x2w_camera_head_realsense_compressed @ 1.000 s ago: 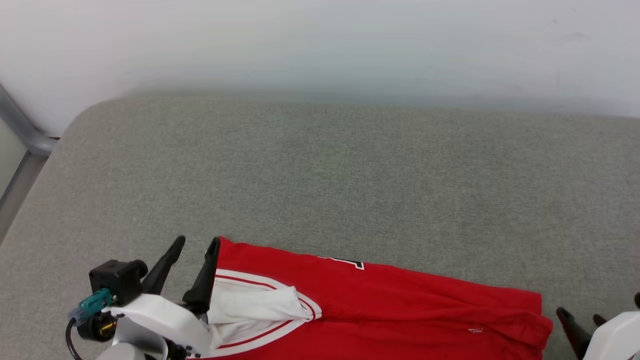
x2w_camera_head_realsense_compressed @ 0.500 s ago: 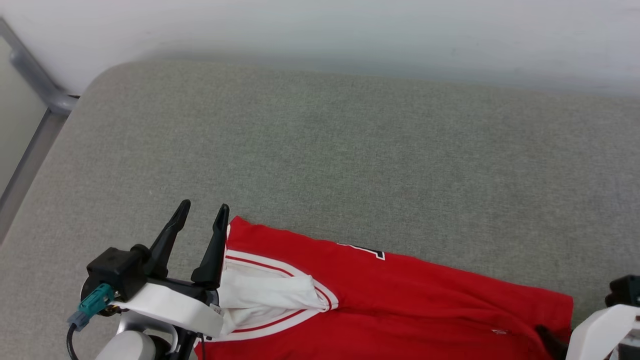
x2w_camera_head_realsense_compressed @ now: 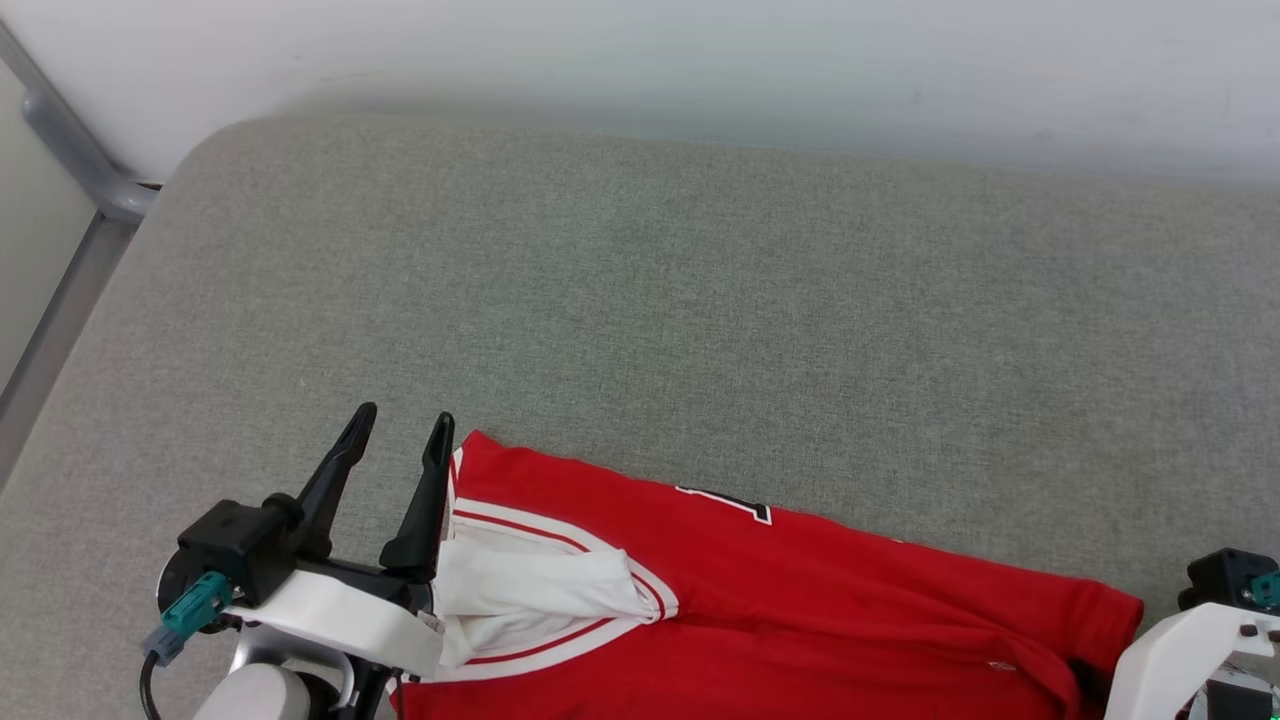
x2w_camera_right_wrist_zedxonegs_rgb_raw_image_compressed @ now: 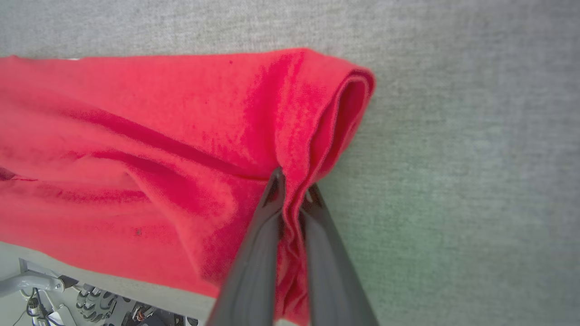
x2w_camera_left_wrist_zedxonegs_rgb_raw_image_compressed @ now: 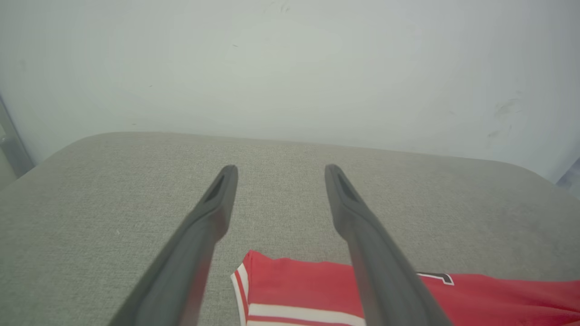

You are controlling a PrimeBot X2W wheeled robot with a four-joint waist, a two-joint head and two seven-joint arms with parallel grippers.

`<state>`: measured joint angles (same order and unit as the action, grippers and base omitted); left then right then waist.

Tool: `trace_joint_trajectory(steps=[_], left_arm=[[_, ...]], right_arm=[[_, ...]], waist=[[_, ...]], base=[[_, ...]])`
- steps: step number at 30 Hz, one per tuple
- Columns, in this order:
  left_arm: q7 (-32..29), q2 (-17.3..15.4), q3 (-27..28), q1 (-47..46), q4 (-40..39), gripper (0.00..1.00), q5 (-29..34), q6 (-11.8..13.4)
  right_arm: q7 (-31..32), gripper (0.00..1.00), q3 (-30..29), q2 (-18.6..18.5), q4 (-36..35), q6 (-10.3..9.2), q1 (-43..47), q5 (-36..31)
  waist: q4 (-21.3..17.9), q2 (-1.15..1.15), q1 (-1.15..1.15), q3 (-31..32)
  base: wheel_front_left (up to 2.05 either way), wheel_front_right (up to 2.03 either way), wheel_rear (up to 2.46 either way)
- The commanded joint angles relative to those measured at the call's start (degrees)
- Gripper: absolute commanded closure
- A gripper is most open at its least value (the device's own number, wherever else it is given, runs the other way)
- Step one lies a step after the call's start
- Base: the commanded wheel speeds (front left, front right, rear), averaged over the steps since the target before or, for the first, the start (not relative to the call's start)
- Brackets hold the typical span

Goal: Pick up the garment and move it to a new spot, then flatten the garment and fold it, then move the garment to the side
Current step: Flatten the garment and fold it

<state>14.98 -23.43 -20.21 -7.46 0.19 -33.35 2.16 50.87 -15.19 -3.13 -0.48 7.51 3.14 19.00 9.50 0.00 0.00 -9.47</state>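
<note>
**Grip taken on one end, other end not yet held**

Garment [x2w_camera_head_realsense_compressed: 760, 610] lies along the near edge of the grey pad [x2w_camera_head_realsense_compressed: 640, 300], stretched across it as a long red band. A white sleeve is tucked in at its left end and a corner of the black lettering peeks out at the far edge. From that shape I judge that it has been flattened and folded lengthwise at least once.

In the right wrist view, the right gripper [x2w_camera_right_wrist_zedxonegs_rgb_raw_image_compressed: 293, 181] is clamped on the doubled red fabric at the band's right end, with cloth bunched between its fingers. The left gripper [x2w_camera_head_realsense_compressed: 405, 415] stands wide open, its right finger just beside the striped trim at the left end. In the left wrist view [x2w_camera_left_wrist_zedxonegs_rgb_raw_image_compressed: 281, 168], that corner sits below and between the fingers, ungripped.

What looks to come next is for the right gripper to pull the garment to the right while the left stays open and empty. Both arms can then either make a further fold or carry the garment to the side; the pictures do not settle which. The garment sits in front of the robot rather than off to one side, so the final move seems not yet done.
</note>
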Motion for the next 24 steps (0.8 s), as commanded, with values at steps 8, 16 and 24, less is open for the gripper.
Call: trace_joint_trajectory(steps=[8,16,24], left_arm=[[-0.1,-0.1,-0.1,2.5,1.2,0.0,1.0,0.8],[-1.1,-0.3,-1.0,3.4,0.5,0.0,1.5,1.7],[-1.5,-0.7,-2.0,3.7,0.2,0.0,3.1,3.1]], right_arm=[[-0.1,1.0,0.4,-1.4,-2.1,-0.05,-1.4,-0.9],[1.0,1.0,-9.1,-2.6,-3.6,-0.04,0.0,-0.8],[5.5,1.0,-19.9,-0.4,-2.4,-0.04,-2.4,5.6]], waist=[[-1.8,0.0,0.0,3.9],[-2.7,0.0,0.0,5.6],[-3.0,0.0,0.0,7.1]], base=[[0.0,0.0,0.0],[0.0,0.0,0.0],[0.0,0.0,0.0]])
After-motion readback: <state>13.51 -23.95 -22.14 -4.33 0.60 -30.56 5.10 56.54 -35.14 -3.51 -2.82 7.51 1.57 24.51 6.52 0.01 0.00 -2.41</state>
